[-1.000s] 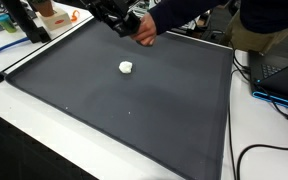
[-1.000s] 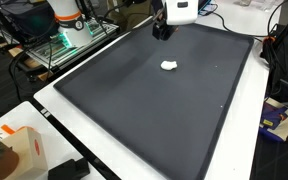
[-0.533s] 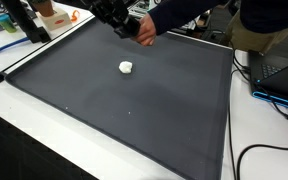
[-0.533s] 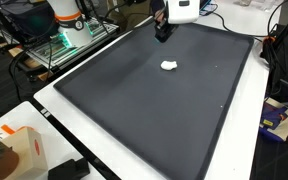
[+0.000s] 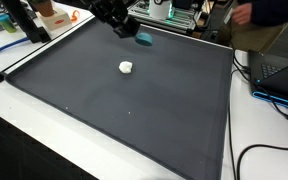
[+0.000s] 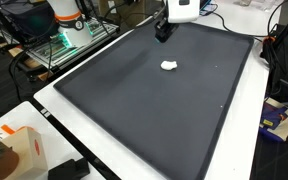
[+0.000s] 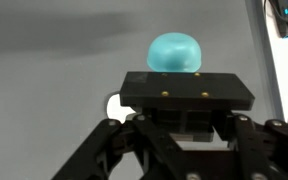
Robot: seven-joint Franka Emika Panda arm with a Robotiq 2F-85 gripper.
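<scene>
The fingers of the gripper (image 5: 130,34) have closed on the teal cup (image 7: 175,52); centred contact should be verified.

lump (image 5: 126,67) on mat (image 5: 134,115) centre; cup (image 5: 144,40) behind it, in gripper (image 5: 131,33)

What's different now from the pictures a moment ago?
The person pulled their hand away from the gripper, uncovering a teal cup held in it. The gripper has closed on it. The white lump on the dark mat stayed put.
</scene>
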